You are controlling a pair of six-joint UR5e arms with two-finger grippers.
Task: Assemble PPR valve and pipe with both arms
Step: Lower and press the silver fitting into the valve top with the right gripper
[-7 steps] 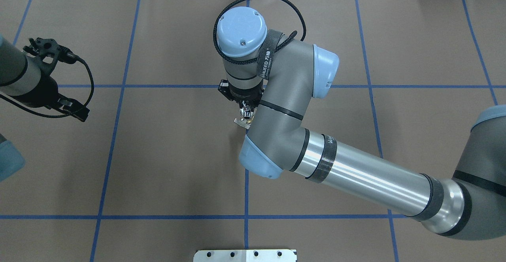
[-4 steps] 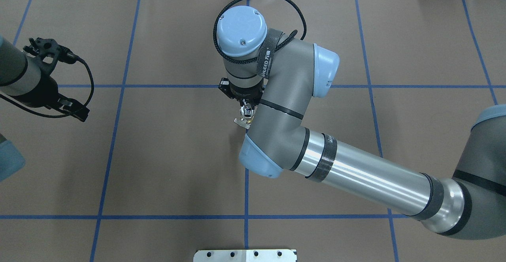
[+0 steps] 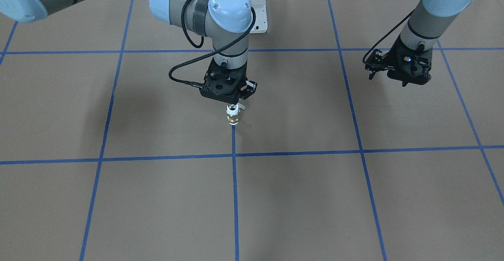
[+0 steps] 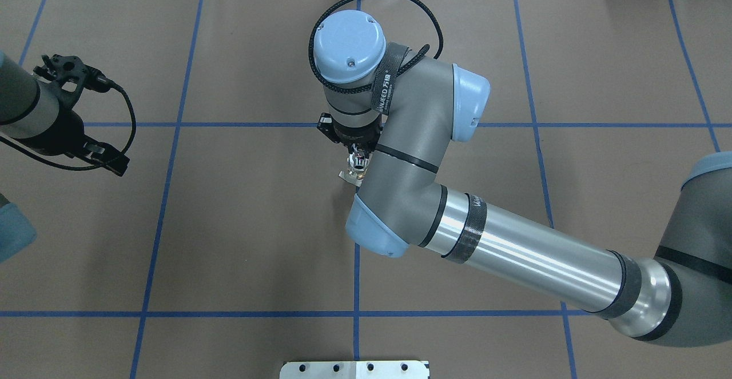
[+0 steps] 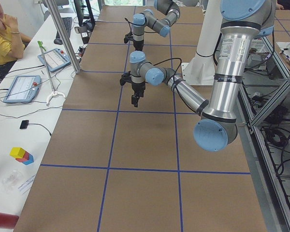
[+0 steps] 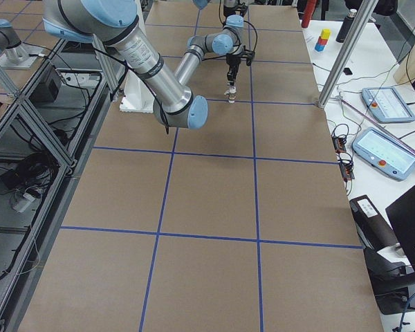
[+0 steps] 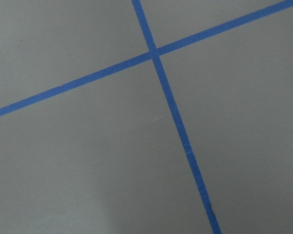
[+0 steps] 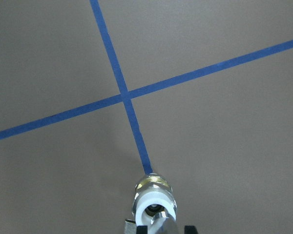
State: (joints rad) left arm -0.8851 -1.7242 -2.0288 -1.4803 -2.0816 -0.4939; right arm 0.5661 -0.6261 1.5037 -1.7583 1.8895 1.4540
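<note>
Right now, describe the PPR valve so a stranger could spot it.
On the brown table with blue tape lines, find the right arm over the middle. Under its hand, over a blue line, is the PPR valve: stubby, white-ended with a brass band, unlike the silver pipe gripped above it.

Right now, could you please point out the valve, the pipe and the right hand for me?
valve (image 3: 232, 116): front-facing view, on its brass middle band.
pipe (image 4: 358, 164): overhead view, on its shiny silver head.
right hand (image 3: 233, 104): front-facing view, midway between its fingertips.
</note>
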